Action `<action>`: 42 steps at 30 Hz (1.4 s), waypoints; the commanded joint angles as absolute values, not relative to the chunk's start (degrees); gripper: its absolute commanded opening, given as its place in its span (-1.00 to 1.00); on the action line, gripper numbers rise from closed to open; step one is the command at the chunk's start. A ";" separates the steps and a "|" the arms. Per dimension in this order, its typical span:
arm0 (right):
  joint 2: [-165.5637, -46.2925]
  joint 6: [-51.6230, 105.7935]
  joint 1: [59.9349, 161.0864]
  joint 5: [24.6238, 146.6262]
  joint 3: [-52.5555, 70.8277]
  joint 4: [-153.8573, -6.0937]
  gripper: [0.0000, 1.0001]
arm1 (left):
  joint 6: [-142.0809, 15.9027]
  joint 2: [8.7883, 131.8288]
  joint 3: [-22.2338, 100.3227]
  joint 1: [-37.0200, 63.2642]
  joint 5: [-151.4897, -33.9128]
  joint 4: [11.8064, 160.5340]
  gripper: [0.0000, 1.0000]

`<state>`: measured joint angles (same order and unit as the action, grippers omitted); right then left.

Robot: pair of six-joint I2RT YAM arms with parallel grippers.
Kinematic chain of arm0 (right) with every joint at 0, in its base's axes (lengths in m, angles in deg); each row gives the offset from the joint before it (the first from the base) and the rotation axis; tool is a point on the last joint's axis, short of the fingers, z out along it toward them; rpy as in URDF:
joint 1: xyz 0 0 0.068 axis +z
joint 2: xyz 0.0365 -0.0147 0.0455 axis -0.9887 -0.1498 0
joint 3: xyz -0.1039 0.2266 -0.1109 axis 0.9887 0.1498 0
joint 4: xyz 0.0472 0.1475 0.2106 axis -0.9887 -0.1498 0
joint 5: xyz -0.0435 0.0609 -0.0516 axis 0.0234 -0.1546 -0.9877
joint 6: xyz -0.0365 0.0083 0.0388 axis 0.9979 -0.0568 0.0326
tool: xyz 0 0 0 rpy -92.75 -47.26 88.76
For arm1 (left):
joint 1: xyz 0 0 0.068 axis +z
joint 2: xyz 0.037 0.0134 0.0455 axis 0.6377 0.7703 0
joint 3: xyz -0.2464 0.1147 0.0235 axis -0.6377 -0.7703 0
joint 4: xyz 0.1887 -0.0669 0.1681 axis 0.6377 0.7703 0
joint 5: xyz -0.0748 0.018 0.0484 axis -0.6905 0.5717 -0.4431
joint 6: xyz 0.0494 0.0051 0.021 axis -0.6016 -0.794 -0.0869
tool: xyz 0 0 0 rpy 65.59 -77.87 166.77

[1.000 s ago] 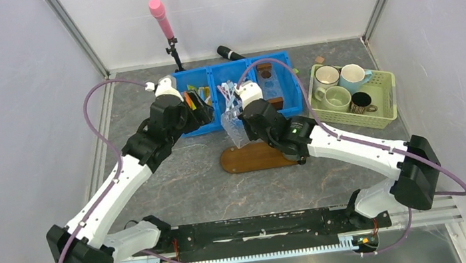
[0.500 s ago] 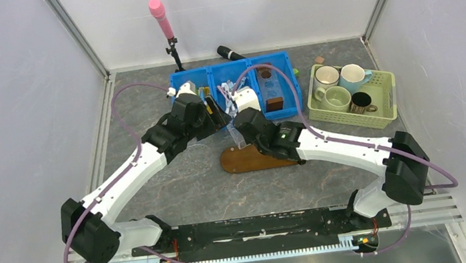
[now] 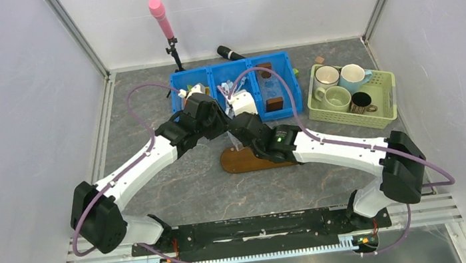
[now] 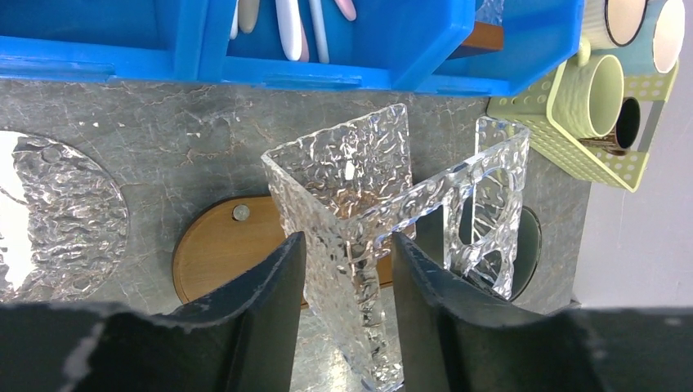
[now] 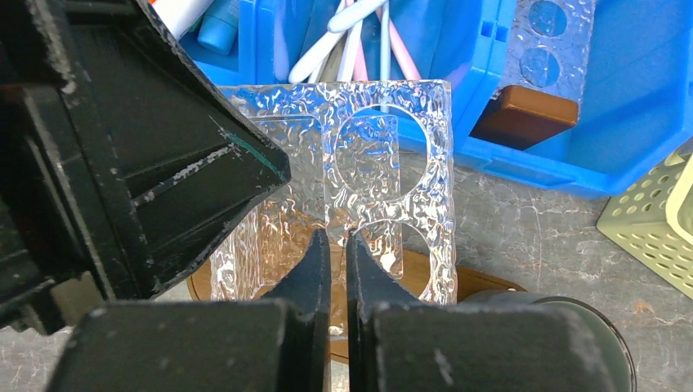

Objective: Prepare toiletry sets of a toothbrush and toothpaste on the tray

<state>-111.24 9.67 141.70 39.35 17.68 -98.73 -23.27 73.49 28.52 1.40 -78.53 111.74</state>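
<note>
Two grippers crowd one clear textured holder (image 4: pixel 351 188), and the coming move turns on that shared hold. The right gripper (image 5: pixel 335 237) is pinched shut on a thin wall of the holder, just below its round holes. The left gripper (image 4: pixel 347 241) stands about half open. Its fingers (image 4: pixel 278 286) flank the holder's near corner, close against the glass; whether they press it I cannot tell.

The holder's long axis runs lengthwise between the left fingers, open mouth at the far end. The tray (image 4: pixel 216 253) lies directly behind and beneath the holder, its long axis crosswise to both jaws. The holder probably belongs on the tray, and one arm alone should carry it there.

The toothbrush (image 4: pixel 288 28) lies farther beyond the jaws, in the middle compartment of the blue bin (image 4: pixel 327 82) among pink handles, with its handle pointing back towards them. The toothpaste I cannot pick out. The bin wall and the opposing fingers hem the holder in, and the green basket (image 4: pixel 572 139) of mugs sits off to the right.
</note>
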 commanded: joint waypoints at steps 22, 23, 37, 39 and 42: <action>-109.13 4.83 142.91 42.48 14.77 -99.44 0.04 | -32.24 76.82 32.31 0.86 -73.47 114.41 -0.96; -108.18 4.69 142.95 43.17 15.51 -99.07 0.06 | -33.59 77.16 32.96 0.86 -73.01 115.11 -0.96; -87.06 6.60 142.61 34.59 30.69 -99.72 0.86 | -67.23 86.11 47.85 0.86 -84.15 124.78 -0.96; -85.41 6.67 141.98 31.61 31.04 -102.07 0.92 | -72.09 88.61 51.47 0.78 -89.00 127.86 -0.96; -82.47 6.42 140.16 29.00 32.12 -103.60 0.94 | -79.38 92.55 56.40 0.52 -95.11 132.11 -0.96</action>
<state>-86.25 6.22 142.00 36.20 30.99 -100.90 -64.06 89.05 49.42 1.21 -84.45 126.62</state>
